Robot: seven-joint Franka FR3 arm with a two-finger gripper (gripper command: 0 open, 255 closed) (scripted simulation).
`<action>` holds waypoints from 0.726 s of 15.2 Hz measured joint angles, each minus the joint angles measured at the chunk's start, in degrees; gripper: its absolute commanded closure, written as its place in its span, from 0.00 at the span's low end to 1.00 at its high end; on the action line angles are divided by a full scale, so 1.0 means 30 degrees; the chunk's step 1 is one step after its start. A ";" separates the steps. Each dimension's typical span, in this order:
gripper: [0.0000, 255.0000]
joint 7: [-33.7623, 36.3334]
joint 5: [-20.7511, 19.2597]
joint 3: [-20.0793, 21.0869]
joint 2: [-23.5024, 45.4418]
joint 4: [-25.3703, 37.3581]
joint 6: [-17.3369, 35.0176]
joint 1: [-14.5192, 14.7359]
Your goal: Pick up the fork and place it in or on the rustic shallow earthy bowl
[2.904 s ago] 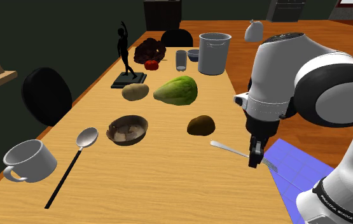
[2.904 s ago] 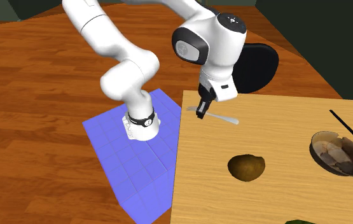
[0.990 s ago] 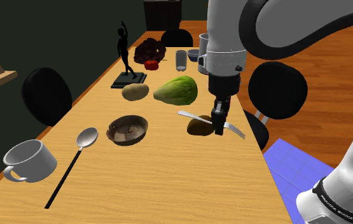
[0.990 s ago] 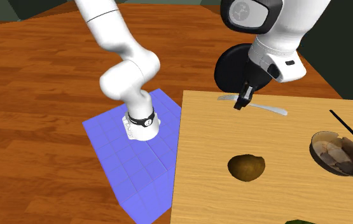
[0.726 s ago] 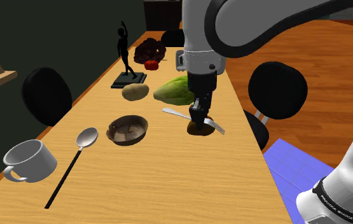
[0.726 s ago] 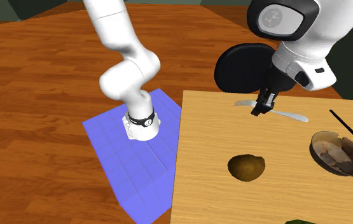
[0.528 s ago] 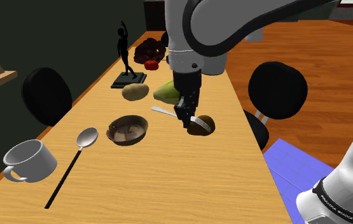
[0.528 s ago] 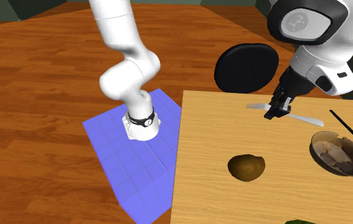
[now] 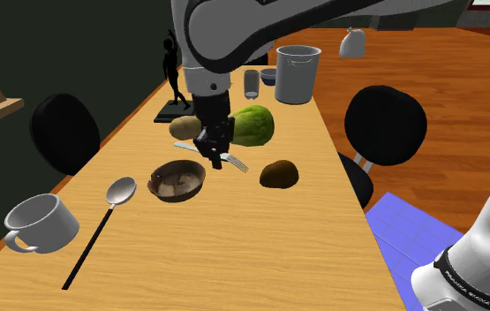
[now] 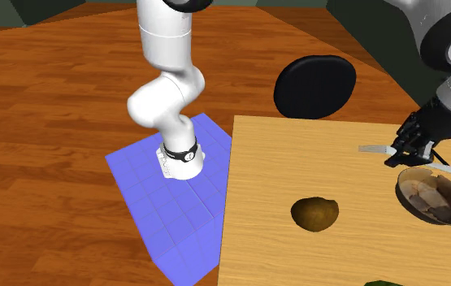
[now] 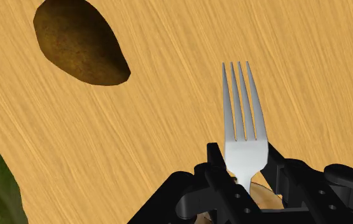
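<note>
Claw (image 9: 214,148) pinching silver fork (image 9: 232,162) at neck, fingers tight on both edges; fork held roughly level, off wooden tabletop (image 9: 234,252); handle end over rim of brown mottled bowl (image 9: 201,175), tines end nearer brown rounded lump (image 9: 279,173); in second exterior view fork (image 10: 374,149) sits just above bowl (image 10: 402,184); wrist view: tines (image 11: 240,105) jut past claw (image 11: 245,160), lump (image 11: 79,41) well off to side; green lettuce (image 9: 253,124) behind arm; spoon (image 9: 119,191) beside bowl.

Pincer (image 11: 245,162) apparently tight around fork (image 11: 238,108)
</note>
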 measured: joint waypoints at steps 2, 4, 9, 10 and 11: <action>1.00 0.0208 -0.0359 -0.0023 0.1741 0.2287 -0.0575 0.0171; 1.00 0.0471 -0.0700 -0.0040 0.3559 0.4940 -0.1415 0.0443; 1.00 0.0590 -0.1115 -0.0160 0.6060 0.8087 -0.2090 0.0759; 1.00 0.0591 -0.1120 -0.0163 0.6100 0.7882 -0.1851 0.0764; 1.00 0.0571 -0.1122 -0.0168 0.6108 0.7652 -0.1613 0.0752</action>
